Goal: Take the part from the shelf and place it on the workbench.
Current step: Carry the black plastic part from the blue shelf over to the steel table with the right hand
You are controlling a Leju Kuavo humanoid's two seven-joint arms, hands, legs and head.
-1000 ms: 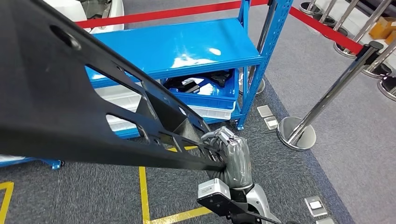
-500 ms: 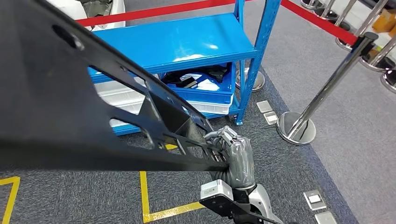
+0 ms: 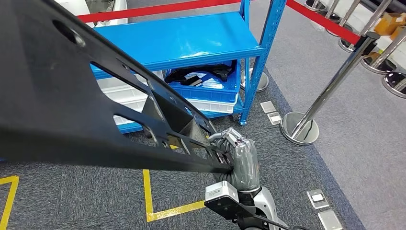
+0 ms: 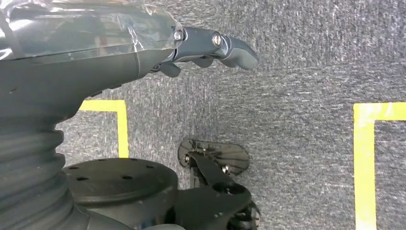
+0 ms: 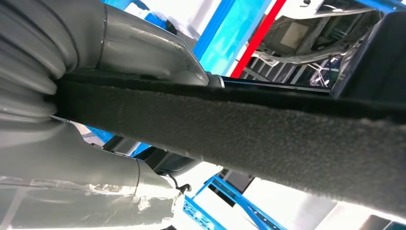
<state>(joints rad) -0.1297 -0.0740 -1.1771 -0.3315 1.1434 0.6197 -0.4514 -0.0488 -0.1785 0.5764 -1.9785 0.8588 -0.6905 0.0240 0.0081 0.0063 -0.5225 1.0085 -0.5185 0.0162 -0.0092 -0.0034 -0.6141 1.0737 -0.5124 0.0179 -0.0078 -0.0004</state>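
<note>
Right hand (image 3: 239, 160) clamps the lower end of the black part (image 3: 57, 105) — its long axis runs up and leftward, clear of the blue shelf (image 3: 182, 40) — left hand (image 4: 210, 45) hangs empty, fingers open.

Right hand (image 3: 239, 160): grey ribbed cover, lighter fingers; silver arm below it carries a black bracket with a small silver box (cable trailing). Left hand (image 4: 143, 52): dark grey shell, clear film taped over, two screws at fingers (image 4: 225, 45).
</note>
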